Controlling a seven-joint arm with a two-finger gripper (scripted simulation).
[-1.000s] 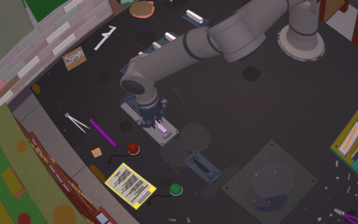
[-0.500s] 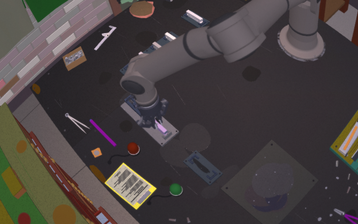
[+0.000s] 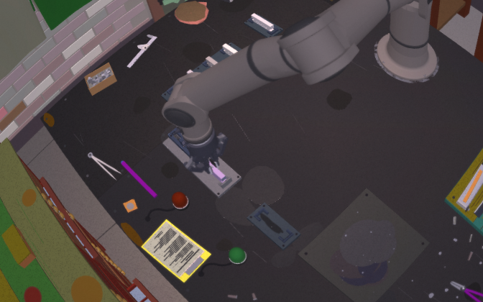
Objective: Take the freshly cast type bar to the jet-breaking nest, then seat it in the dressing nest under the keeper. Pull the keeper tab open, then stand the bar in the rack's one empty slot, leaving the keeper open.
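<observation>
The pale violet type bar [image 3: 218, 173] lies along the grey plate of a nest [image 3: 203, 167], its far end toward a small bracket [image 3: 225, 182] at the plate's lower end. My gripper [image 3: 211, 165] stands over the plate's middle, closed on the bar's upper end, with the arm's wrist hiding the plate's upper half. A second, blue-grey nest [image 3: 273, 226] lies empty below and to the right. The rack [image 3: 213, 60] with pale bars stands behind the arm, mostly hidden.
Behind the work runs a brick wall [image 3: 48, 56] along the table's left rear edge. A purple rod [image 3: 139, 179], dividers [image 3: 103, 165], red button [image 3: 179, 200], green button [image 3: 237, 255] and yellow sheet [image 3: 176, 250] lie left and below. A grey mat [image 3: 363, 244] lies right.
</observation>
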